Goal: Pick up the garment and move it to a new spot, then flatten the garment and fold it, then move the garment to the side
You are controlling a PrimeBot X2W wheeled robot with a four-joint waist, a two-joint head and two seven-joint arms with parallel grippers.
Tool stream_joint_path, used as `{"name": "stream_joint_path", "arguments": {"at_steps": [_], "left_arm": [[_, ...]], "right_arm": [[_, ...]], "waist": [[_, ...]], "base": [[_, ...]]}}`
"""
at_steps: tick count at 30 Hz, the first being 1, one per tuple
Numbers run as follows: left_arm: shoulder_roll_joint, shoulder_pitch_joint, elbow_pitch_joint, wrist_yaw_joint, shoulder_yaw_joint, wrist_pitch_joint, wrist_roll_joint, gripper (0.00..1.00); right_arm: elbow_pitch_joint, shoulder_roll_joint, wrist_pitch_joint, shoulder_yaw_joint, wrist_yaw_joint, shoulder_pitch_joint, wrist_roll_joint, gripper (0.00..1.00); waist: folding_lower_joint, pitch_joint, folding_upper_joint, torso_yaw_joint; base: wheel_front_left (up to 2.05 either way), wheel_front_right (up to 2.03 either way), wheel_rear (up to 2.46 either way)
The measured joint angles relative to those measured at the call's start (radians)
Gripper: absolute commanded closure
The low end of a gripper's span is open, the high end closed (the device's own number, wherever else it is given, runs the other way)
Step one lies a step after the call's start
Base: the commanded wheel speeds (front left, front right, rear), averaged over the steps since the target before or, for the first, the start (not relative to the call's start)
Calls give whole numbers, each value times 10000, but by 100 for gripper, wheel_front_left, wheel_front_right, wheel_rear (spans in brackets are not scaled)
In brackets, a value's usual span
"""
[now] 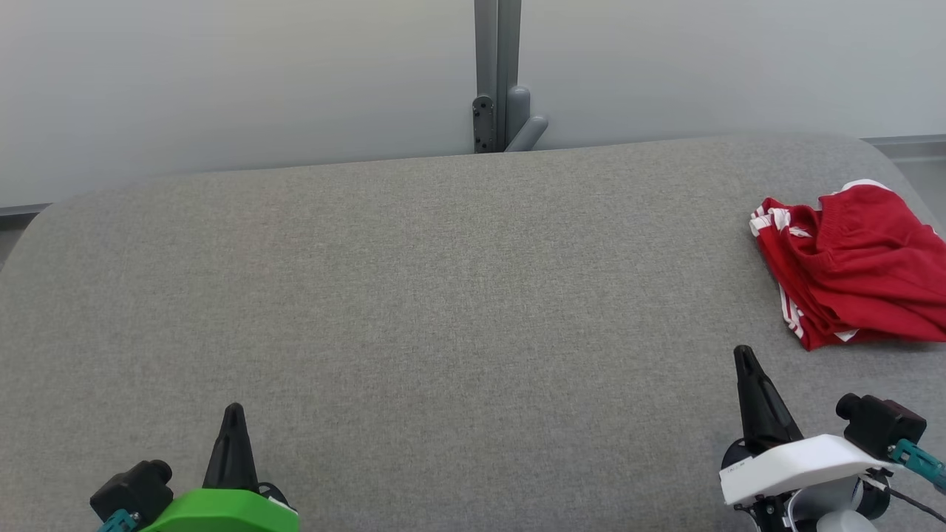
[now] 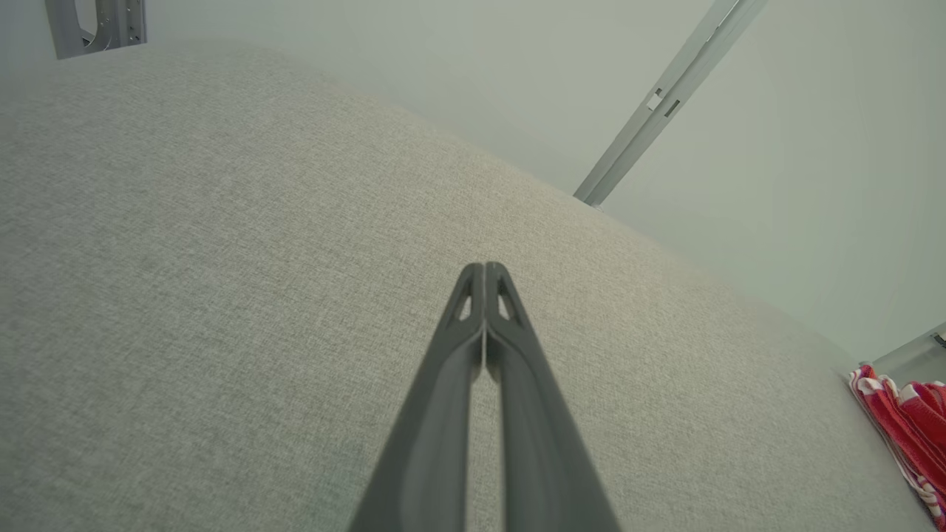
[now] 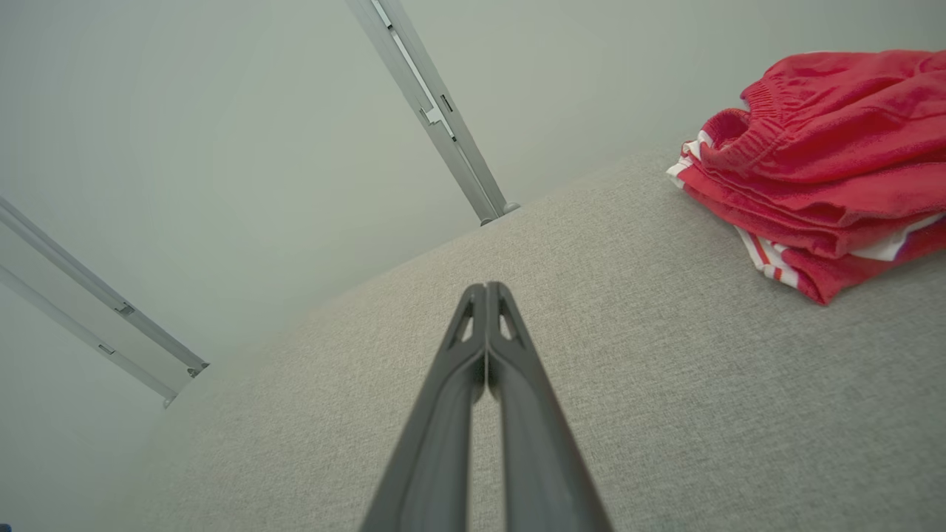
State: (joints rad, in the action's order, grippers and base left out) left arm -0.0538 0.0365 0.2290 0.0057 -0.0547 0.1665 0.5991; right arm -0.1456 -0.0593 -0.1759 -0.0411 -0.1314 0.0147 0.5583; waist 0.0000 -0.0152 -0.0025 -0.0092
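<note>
I see a wide grey fabric-covered surface [image 1: 414,295] with rounded far corners, backed by a pale wall [image 1: 222,81]. A grey metal post [image 1: 497,66] rises behind its far edge, carrying what may be a hinge bracket [image 1: 484,124].

Garment [image 1: 857,266] on table [image 1: 414,295] far right — post [image 1: 497,74] behind.

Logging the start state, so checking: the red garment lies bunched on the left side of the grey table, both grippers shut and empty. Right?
Not quite. The head view shows the red garment on the right side of the grey table, not the left. The rest holds: the left gripper and the right gripper both have their jaws shut and empty.
</note>
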Motion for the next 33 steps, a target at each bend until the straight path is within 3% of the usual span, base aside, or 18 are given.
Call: {"name": "stream_joint_path", "arguments": {"at_steps": [33], "left_arm": [[17, -497, 27, -514, 694, -1172, 4103, 100]], "right_arm": [[-290, -144, 913, 339, 0, -338, 4475, 100]], "waist": [[0, 53, 0, 27]], "base": [[0, 0, 0]]}}
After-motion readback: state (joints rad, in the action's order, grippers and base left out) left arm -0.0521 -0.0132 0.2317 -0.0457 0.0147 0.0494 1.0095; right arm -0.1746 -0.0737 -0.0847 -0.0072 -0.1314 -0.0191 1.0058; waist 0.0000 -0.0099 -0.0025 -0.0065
